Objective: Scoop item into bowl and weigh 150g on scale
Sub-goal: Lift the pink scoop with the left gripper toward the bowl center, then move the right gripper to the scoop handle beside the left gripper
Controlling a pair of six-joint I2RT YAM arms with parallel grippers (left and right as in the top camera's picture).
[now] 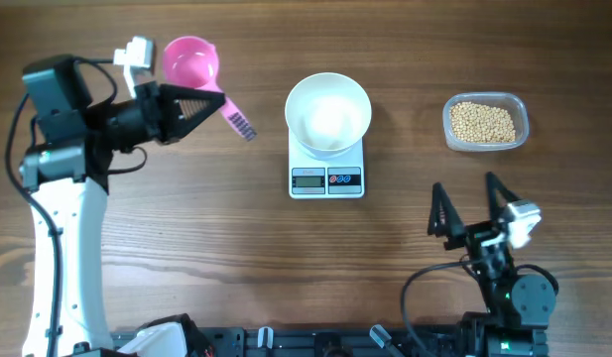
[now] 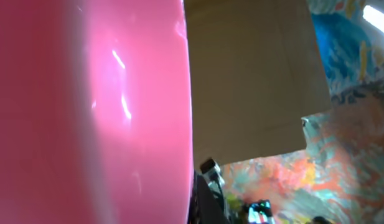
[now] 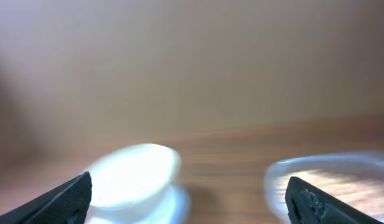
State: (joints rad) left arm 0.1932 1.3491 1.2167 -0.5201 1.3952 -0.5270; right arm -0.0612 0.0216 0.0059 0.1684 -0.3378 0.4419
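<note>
Right of the scale (image 1: 326, 167), well apart from it, the soybeans (image 1: 482, 121) lie in a clear plastic tub (image 1: 522, 104). The white bowl (image 1: 298, 99) sits on the scale's platform and looks empty. I judge the beans light, hard and quick to roll, so I would not pinch them. They want lifting with the pink scoop (image 1: 191, 61), kept level. Left of the scale, my left gripper (image 1: 214, 101) is clamped tight on that scoop's handle, probably stiff, light, rather slick plastic. My right gripper (image 1: 472, 203), below and right of the scale, stands spread wide, holding nothing.
</note>
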